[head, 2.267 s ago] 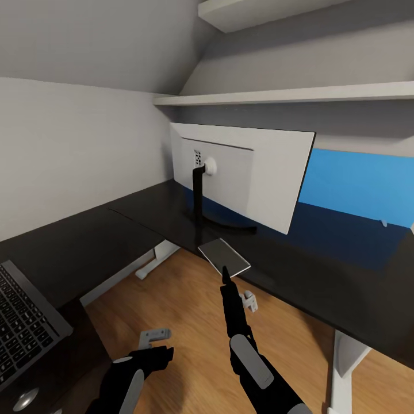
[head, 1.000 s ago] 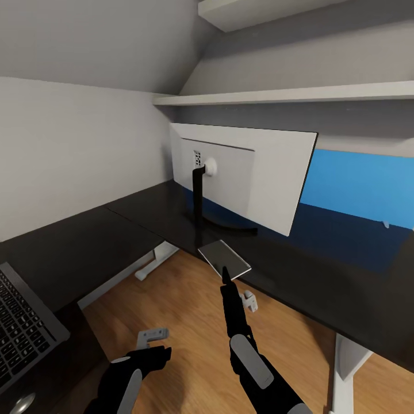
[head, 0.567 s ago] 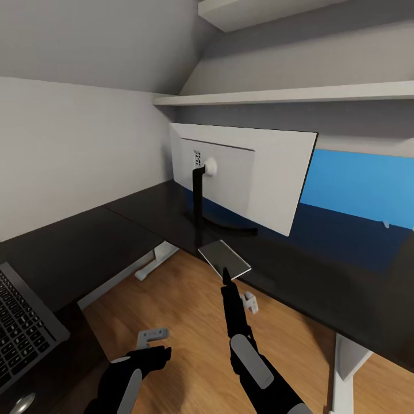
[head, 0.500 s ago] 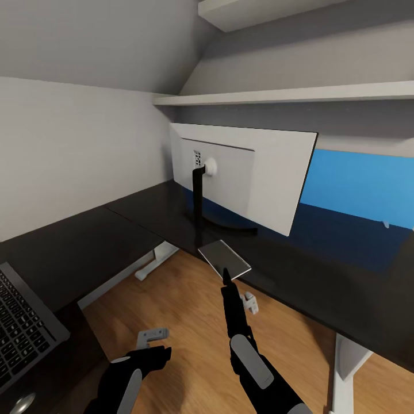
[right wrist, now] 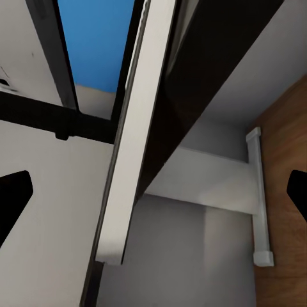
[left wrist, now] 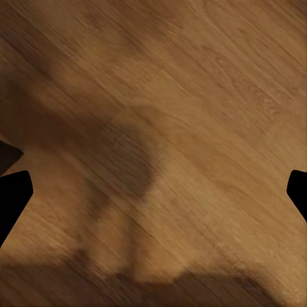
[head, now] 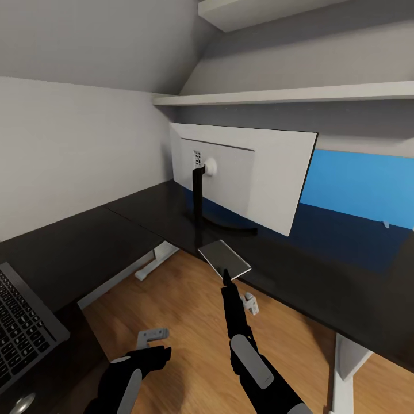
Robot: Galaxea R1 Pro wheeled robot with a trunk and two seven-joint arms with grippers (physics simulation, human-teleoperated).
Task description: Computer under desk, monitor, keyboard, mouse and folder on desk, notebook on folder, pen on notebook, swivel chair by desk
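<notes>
With both grippers empty and spread, the right gripper (head: 226, 272), raised near the desk (head: 299, 264) edge below the monitor (head: 244, 172), was clear of it.

glossy black desk (head: 322, 270) – monitor (head: 253, 172) upright, keyboard (head: 23, 328) at near-left end

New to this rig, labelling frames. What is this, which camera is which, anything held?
It is a simulated wheeled robot with two arms. The big picture comes from its head camera; the other two come from a camera at each wrist, looking along the fingers. A wide monitor with a pale grey-white back stands on the glossy black L-shaped desk. A slim dark keyboard lies at lower left. The right gripper points at the desk edge, and the left gripper hangs over the wooden floor. Both are open and hold nothing.
</notes>
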